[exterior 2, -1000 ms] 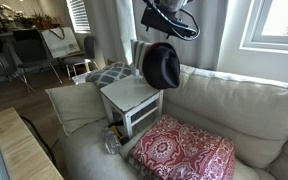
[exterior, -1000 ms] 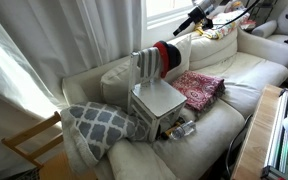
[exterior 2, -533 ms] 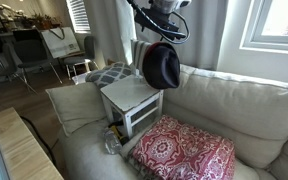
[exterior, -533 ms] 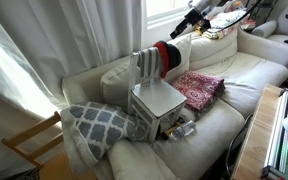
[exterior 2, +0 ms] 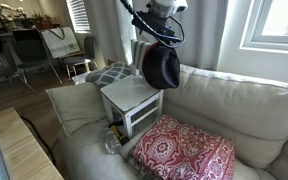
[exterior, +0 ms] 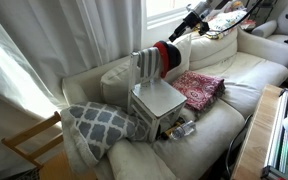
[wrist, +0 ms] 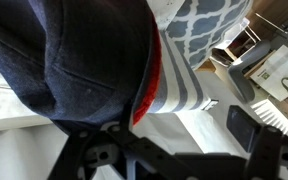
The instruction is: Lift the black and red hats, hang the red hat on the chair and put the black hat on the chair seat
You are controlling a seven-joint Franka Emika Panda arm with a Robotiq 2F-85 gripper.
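Note:
The white chair (exterior: pixel 156 98) stands on the sofa; it also shows in the other exterior view (exterior 2: pixel 131 97). The red hat (exterior: pixel 162 57) and the black hat (exterior 2: pixel 162 66) both hang together on its slatted back, the black one over the red. In the wrist view the black hat (wrist: pixel 64 60) fills the upper left, with a sliver of the red hat (wrist: pixel 150 85) and the chair slats (wrist: pixel 176 75) beside it. My gripper (exterior: pixel 189 17) hovers above and behind the hats, open and empty; it also shows at the top of an exterior view (exterior 2: pixel 152 10) and in the wrist view (wrist: pixel 159 140).
A red-pink patterned cloth (exterior: pixel 196 88) lies on the sofa beside the chair, also seen in an exterior view (exterior 2: pixel 184 150). A grey patterned pillow (exterior: pixel 99 122) lies on the other side. Small items (exterior: pixel 179 128) sit under the chair. A bare wooden chair frame (exterior: pixel 29 140) stands by the curtain.
My gripper has shifted slightly sideways and lower above the hats. The hats and the chair have not moved.

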